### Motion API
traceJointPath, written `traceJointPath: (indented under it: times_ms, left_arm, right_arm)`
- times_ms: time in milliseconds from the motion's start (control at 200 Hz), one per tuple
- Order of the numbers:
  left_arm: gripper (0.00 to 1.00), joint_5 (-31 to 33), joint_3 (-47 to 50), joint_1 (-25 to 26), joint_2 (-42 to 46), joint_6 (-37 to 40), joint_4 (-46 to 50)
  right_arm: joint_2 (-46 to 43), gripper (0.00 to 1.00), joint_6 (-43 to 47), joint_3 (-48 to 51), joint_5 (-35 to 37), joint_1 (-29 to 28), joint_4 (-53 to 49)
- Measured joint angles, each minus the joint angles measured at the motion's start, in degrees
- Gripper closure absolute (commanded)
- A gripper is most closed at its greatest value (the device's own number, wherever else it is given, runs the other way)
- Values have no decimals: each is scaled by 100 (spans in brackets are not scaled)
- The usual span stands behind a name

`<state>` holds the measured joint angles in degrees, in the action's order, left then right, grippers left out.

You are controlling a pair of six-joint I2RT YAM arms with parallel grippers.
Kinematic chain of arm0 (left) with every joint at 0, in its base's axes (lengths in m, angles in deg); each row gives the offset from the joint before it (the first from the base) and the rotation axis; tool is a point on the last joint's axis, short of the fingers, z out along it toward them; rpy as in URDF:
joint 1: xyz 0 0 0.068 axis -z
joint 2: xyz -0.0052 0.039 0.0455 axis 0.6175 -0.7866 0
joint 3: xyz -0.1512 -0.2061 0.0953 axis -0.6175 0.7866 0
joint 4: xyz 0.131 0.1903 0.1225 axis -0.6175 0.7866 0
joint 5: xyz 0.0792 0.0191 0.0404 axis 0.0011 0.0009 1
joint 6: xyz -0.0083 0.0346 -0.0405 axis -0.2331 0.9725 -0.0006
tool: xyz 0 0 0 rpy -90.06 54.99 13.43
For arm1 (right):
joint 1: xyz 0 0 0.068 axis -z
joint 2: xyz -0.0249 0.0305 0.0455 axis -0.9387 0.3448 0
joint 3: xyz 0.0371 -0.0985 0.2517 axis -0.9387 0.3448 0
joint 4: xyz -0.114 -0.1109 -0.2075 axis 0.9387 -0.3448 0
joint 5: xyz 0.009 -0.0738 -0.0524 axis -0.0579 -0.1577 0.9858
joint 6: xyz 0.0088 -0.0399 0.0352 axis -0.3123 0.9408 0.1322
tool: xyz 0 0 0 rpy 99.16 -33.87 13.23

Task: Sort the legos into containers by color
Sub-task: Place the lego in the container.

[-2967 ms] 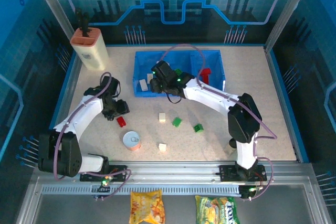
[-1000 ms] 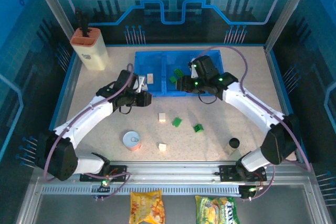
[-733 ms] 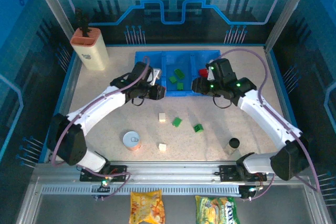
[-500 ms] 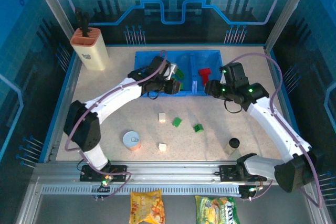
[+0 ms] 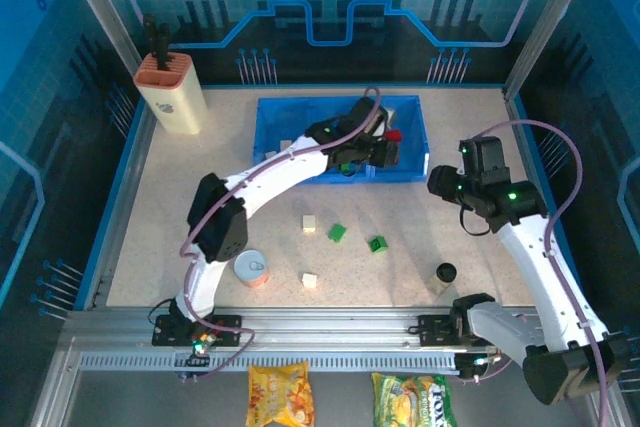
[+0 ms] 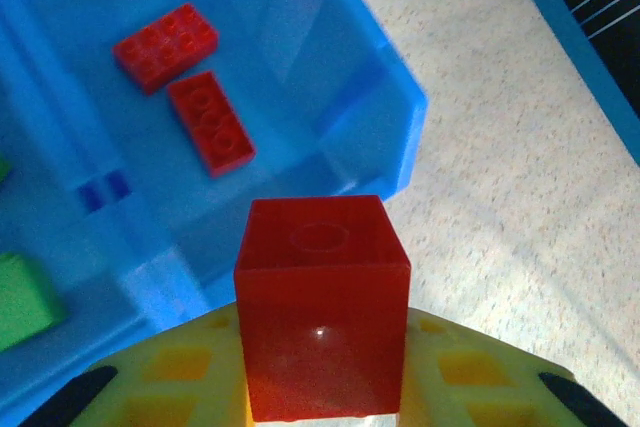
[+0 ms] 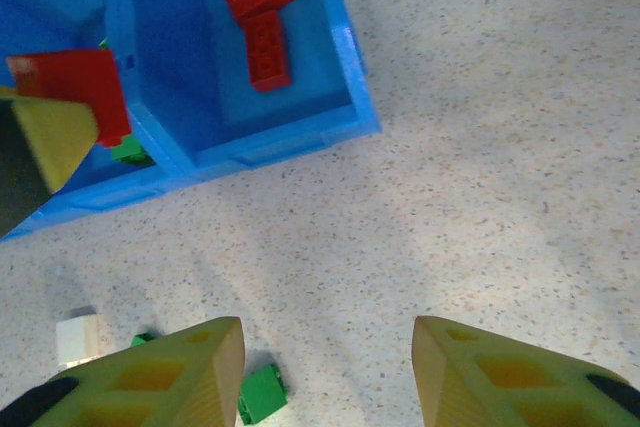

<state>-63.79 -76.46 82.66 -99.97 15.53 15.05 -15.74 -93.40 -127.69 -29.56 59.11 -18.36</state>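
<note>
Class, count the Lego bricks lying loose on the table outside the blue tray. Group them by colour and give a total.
white bricks: 2
green bricks: 2
Total: 4

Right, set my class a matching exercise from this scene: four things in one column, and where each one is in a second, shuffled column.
Things
1. red square plastic brick
2. round silver metal can
3. small black cap
4. cream holder with orange top

Places
A. standing at the far left corner of the table
B. held in the left gripper
C. on the table, near edge, right side
D. on the table, near edge, left side

Pairs: 1-B, 2-D, 3-C, 4-A
</note>
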Motion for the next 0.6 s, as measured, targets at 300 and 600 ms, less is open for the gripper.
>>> traceJointPath:
  times_ms: [300, 600]
  left_arm:
    - [72, 522, -1274, 184, -1215, -68, -37]
    - [71, 966, -1628, 192, -1985, -153, -317]
  right_arm:
    - [-197, 51, 125, 0, 46, 216, -144]
    - [-225, 51, 149, 59, 42, 256, -240]
